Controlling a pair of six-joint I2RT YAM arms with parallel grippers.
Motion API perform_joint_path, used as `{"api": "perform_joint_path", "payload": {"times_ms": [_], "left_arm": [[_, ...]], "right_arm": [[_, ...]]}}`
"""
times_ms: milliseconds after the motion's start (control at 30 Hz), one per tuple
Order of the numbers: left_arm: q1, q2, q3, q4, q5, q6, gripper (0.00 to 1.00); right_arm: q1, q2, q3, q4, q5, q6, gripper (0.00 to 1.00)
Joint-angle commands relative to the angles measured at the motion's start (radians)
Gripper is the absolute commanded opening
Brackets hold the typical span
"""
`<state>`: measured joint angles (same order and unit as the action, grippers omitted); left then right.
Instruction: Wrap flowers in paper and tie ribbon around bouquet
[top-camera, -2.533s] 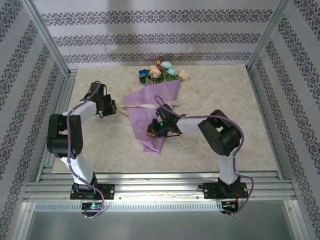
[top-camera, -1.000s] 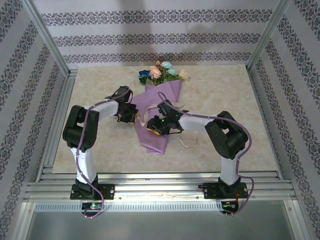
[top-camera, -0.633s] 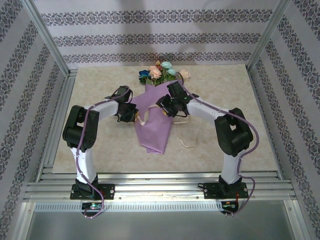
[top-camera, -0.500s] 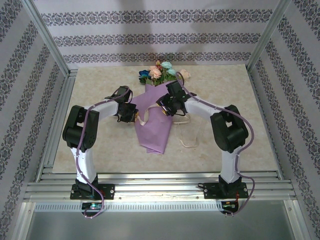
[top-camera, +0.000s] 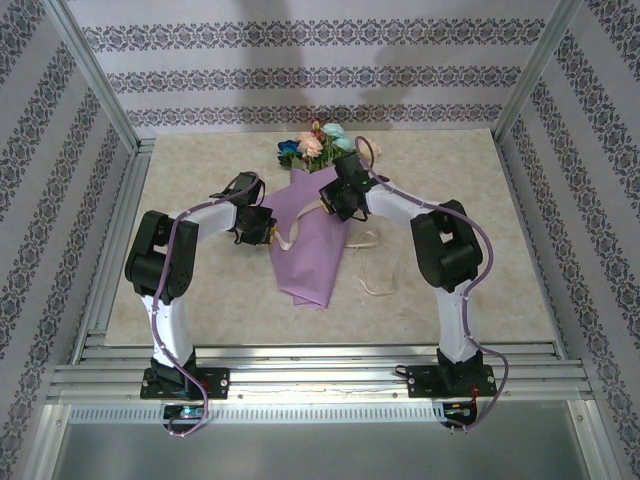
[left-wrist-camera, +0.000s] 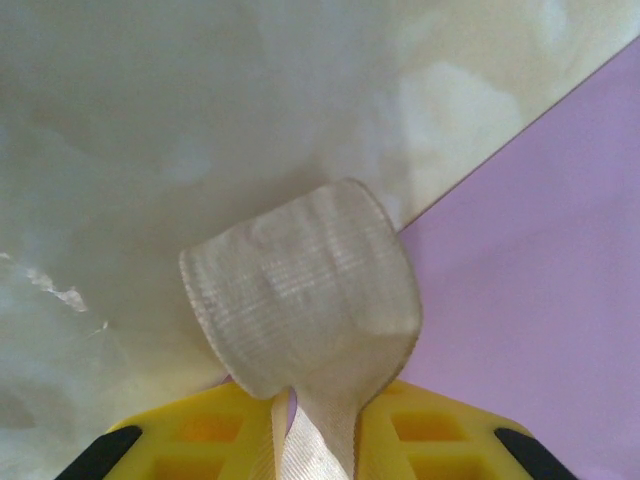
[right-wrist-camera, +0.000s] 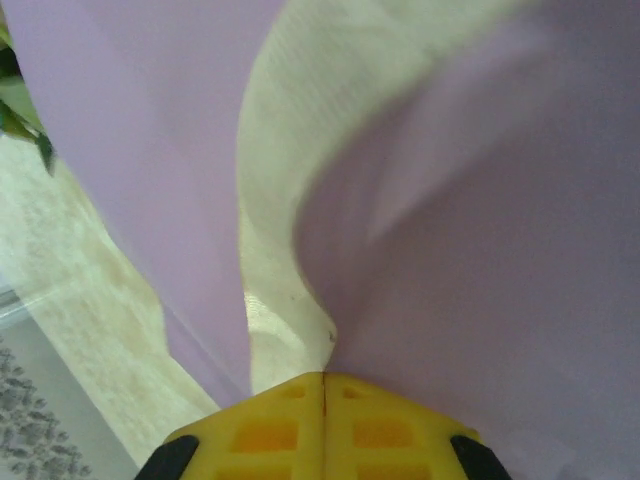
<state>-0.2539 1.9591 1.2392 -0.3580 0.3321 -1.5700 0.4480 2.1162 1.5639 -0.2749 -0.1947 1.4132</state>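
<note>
The bouquet (top-camera: 312, 255) lies in the middle of the table as a narrow lilac paper cone, with the flowers (top-camera: 320, 146) at its far, wide end. My left gripper (top-camera: 266, 230) sits at the cone's left edge, part open around a loop of the cream ribbon (left-wrist-camera: 300, 295), beside the paper (left-wrist-camera: 540, 290). My right gripper (top-camera: 333, 203) is over the cone's wide end, just below the blooms. Its yellow fingers (right-wrist-camera: 323, 405) are closed tip to tip against the paper (right-wrist-camera: 480, 250), where a band of ribbon (right-wrist-camera: 275, 200) runs down to them. I cannot tell if anything is pinched there.
A slack length of ribbon (top-camera: 375, 285) lies on the marble table (top-camera: 200, 300) to the right of the cone. Aluminium frame rails (top-camera: 120, 240) and patterned walls close in the table on three sides. A green leaf (right-wrist-camera: 18, 115) shows at the right wrist view's left edge.
My right gripper has travelled from the cone's middle up to its wide end near the blooms, and its jaws have closed. The left gripper has moved to the cone's left edge, with the ribbon between its fingers.
</note>
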Motion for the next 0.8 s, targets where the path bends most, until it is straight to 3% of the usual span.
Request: {"api": "perform_joint_path", "payload": {"times_ms": [0,400,567,667,767], "left_arm": [[0.007,0.024,-0.028,-0.058,-0.031,0.008,0.24],[0.007,0.042,0.005,-0.09,-0.022,0.021,0.29],[0.007,0.044,0.017,-0.104,-0.023,0.024,0.26],[0.008,0.049,0.026,-0.109,-0.018,0.024,0.23],[0.008,0.049,0.025,-0.107,-0.007,0.024,0.22]], "right_arm": [[-0.025,0.004,0.045,-0.037,0.047,-0.024,0.0],[-0.142,-0.064,0.009,-0.086,0.045,-0.143,0.0],[-0.189,-0.032,0.07,-0.147,-0.04,-0.229,0.0],[-0.216,-0.061,0.103,-0.255,-0.025,-0.314,0.36],[-0.266,-0.194,-0.009,-0.276,0.015,-0.364,0.49]]}}
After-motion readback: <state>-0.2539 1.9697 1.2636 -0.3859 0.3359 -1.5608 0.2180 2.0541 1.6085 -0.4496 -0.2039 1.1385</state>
